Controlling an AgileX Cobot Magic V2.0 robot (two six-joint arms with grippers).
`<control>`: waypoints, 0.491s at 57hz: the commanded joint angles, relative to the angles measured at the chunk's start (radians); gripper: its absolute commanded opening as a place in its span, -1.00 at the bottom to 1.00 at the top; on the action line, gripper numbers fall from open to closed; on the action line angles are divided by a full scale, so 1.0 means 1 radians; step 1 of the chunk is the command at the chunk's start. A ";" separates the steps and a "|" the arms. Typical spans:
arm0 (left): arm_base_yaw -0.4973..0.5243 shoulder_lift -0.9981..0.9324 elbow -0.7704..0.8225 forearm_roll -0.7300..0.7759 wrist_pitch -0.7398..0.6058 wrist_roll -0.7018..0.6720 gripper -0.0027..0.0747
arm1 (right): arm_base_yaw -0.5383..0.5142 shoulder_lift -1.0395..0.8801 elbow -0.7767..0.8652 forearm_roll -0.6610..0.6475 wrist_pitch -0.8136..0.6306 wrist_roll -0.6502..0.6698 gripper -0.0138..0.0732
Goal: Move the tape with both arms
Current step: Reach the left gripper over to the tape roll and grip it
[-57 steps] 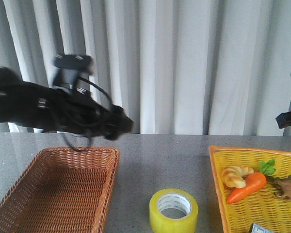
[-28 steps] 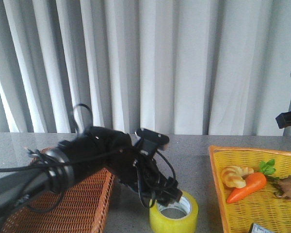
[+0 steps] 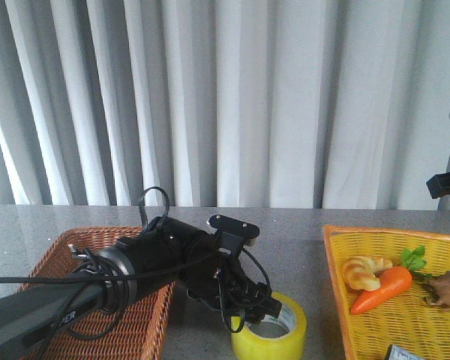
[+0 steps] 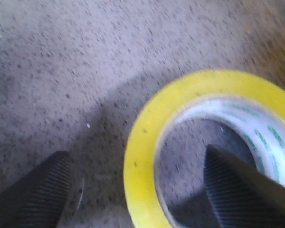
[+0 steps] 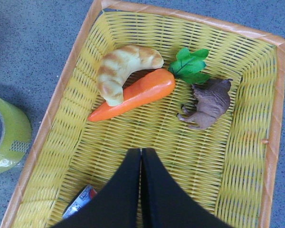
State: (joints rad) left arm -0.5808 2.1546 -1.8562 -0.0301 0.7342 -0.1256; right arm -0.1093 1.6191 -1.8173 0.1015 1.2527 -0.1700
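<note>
Left pincer [image 4: 133,190] apart, straddling tape [image 3: 268,328] wall; fingertips blurred in wrist view. Right pincer [image 5: 141,156] together over yellow basket [image 5: 270,142], arm mostly off-frame.

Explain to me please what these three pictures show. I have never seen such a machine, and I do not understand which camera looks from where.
It is a robot with two black arms, each ending in a two-finger gripper. The front picture looks forward over a grey table. The other two come from cameras on the wrists.

On the table lie a brown basket, a roll of yellow tape and a yellow basket holding a toy carrot, a croissant and a small brown animal.

The left gripper is open, one finger inside the roll and one outside it. Nothing is held yet. The right gripper is shut and empty, above the yellow basket.
</note>
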 commanded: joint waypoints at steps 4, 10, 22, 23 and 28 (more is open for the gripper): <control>-0.001 -0.041 -0.033 0.006 -0.075 -0.046 0.17 | -0.005 -0.037 -0.023 0.007 -0.042 -0.001 -0.70; -0.001 -0.029 -0.033 -0.001 -0.051 -0.048 -0.10 | -0.005 -0.037 -0.023 0.007 -0.042 -0.001 -0.70; -0.001 -0.023 -0.034 -0.001 -0.043 -0.047 -0.67 | -0.005 -0.037 -0.023 0.007 -0.042 -0.001 -0.70; -0.001 -0.024 -0.034 -0.001 -0.047 -0.047 -0.70 | -0.005 -0.037 -0.023 0.007 -0.042 -0.001 -0.70; -0.001 -0.035 -0.053 -0.001 -0.060 -0.046 -0.87 | -0.005 -0.037 -0.023 0.007 -0.042 -0.001 -0.70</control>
State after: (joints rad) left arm -0.5833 2.1933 -1.8628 -0.0337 0.7282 -0.1634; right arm -0.1093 1.6191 -1.8173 0.1015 1.2527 -0.1700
